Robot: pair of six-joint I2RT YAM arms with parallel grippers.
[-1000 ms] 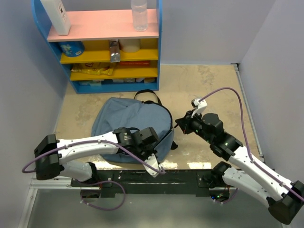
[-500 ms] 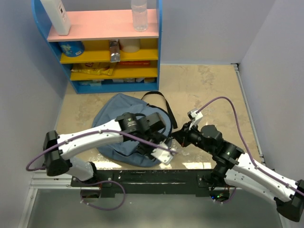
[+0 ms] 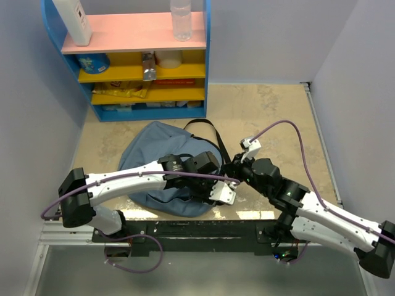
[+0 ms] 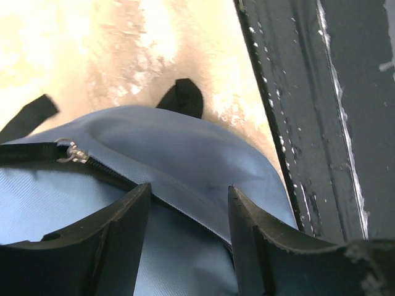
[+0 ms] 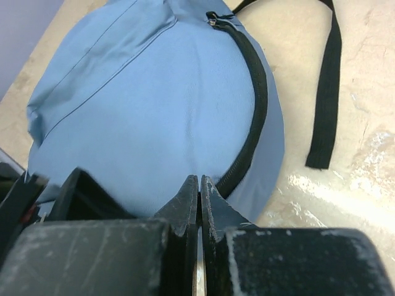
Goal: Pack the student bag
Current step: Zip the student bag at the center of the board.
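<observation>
The left gripper stands about half open, its two black, matte, wedge-shaped fingers clearly apart with nothing clamped between them. They straddle the black zipper of the student bag, a large, soft, slate-blue fabric backpack. Whether the fingers press on the cloth cannot be told. A small silver metal zipper pull lies on the zipper line to the left of the fingers.

The right gripper is fully closed, its scuffed black fingers flat against each other. No object shows between them. The tips sit just above the bag's smooth woven panel, close beside the curved zipper track.

The student bag lies flat on the beige, marbled, glossy table, in front of the arm bases and slightly left of centre, with both grippers at its near right edge. Its shape is rounded and slack, with soft folds. A flat black webbing strap trails off it onto the table.

A dark, scratched metal rail runs just beside the bag's near edge. Just behind the bag stands a blue shelf unit with a pink top and yellow shelves.
</observation>
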